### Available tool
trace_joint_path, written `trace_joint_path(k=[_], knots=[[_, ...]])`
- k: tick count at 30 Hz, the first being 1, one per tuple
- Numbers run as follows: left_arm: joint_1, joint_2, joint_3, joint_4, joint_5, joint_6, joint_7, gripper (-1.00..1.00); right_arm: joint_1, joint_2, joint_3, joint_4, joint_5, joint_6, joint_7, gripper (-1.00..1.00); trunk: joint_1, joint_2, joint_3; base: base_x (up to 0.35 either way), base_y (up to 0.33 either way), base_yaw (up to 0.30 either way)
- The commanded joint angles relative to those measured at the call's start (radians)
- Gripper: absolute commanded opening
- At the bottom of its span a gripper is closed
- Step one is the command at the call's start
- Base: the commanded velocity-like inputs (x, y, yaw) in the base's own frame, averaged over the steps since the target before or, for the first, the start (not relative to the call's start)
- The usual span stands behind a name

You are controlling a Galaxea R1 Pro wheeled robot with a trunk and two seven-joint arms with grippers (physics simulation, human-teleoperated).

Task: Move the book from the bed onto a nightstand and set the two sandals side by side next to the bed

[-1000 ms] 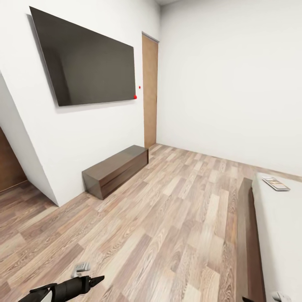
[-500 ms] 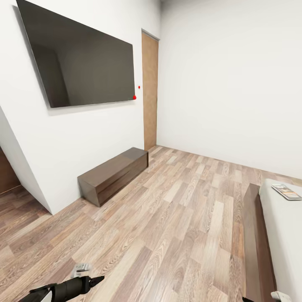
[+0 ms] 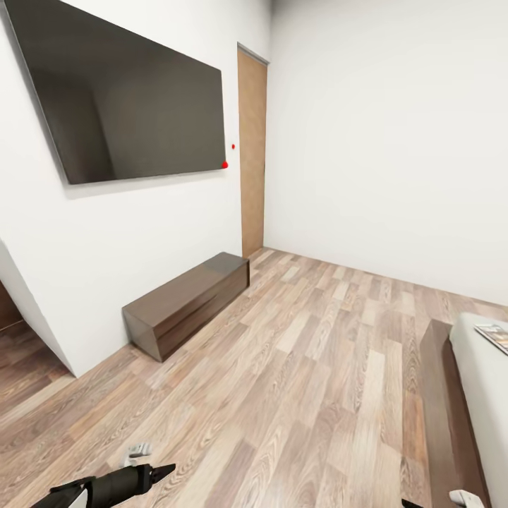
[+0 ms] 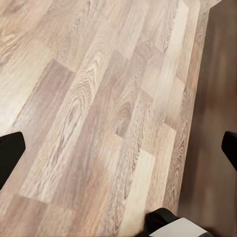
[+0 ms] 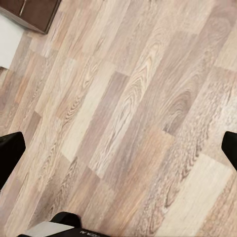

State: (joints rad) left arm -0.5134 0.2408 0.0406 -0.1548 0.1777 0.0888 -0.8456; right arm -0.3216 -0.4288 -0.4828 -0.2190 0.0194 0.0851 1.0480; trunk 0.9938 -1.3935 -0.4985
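Observation:
The bed sits at the right edge of the head view, with a dark brown frame (image 3: 443, 395) and a light grey mattress (image 3: 485, 384). The book (image 3: 495, 336) lies flat on the mattress, partly cut off by the picture's edge. My left gripper (image 3: 161, 470) hangs low at the bottom left over the floor and the bed frame's edge. In the left wrist view the gripper (image 4: 118, 150) is open with floor planks and part of the bed frame between its fingertips. My right gripper (image 5: 118, 150) is open too, over the floor. The sandals and the nightstand are out of view.
A long low dark wooden bench (image 3: 185, 303) stands against the left wall under a large wall-mounted TV (image 3: 127, 106). A wooden door (image 3: 252, 152) is in the far corner. Wood-plank floor (image 3: 317, 367) stretches between bench and bed.
The camera has shifted, so the TV and bench look nearer and the bed and book have slid toward the right edge. Both arms hold the same pose.

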Motion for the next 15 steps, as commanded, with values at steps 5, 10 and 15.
trace_joint_path(k=[5, 10, 15], knots=[[0.0, 0.0, 0.004, 0.0, 0.003, 0.009, -0.004, 1.0, -0.001, 0.002, -0.007, 0.0, 0.002, 0.009, 0.004, 1.0, 0.001, 0.0, -0.001, 0.334, 0.0, 0.0], [0.0, -0.001, 0.004, 0.0, 0.003, 0.009, -0.004, 1.0, -0.001, 0.003, -0.007, 0.0, 0.002, 0.009, 0.005, 1.0, 0.001, 0.0, -0.001, 0.334, 0.0, 0.0], [0.0, -0.005, 0.003, 0.001, 0.003, 0.009, 0.001, 1.0, -0.001, 0.051, -0.007, 0.001, 0.003, 0.008, -0.034, 1.0, 0.001, 0.0, -0.001, 0.334, 0.0, 0.0]])
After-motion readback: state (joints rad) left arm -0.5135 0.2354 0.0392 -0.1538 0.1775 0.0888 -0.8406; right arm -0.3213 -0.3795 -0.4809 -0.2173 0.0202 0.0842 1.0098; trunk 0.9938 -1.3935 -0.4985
